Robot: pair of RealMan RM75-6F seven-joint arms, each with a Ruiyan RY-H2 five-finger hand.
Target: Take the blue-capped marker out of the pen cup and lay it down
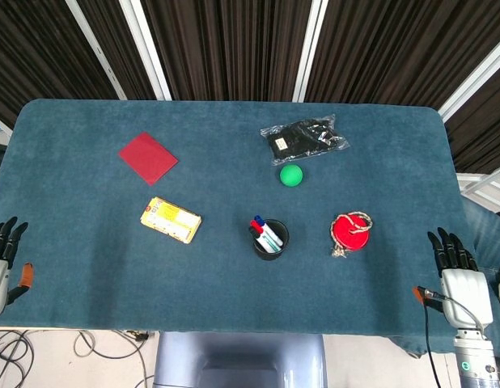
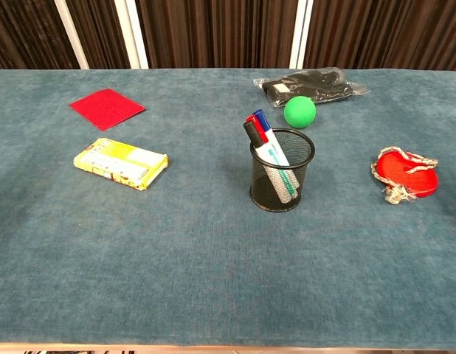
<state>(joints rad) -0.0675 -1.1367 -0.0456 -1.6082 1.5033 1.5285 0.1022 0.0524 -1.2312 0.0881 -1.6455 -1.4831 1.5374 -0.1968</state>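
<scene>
A black mesh pen cup (image 1: 271, 240) (image 2: 282, 170) stands upright near the table's middle. Three markers lean in it toward the left: one with a blue cap (image 2: 261, 118) (image 1: 258, 219), one red, one black. My left hand (image 1: 1, 263) hangs at the table's near left corner, fingers straight and apart, holding nothing. At the near right edge my right hand (image 1: 455, 271) is likewise flat and empty. Both hands are far from the cup and absent from the chest view.
A yellow packet (image 1: 171, 220) lies left of the cup, a red square card (image 1: 147, 158) beyond it. A green ball (image 1: 291, 175) and a black bagged item (image 1: 304, 137) sit behind the cup. A red disc with rope (image 1: 350, 234) lies to its right.
</scene>
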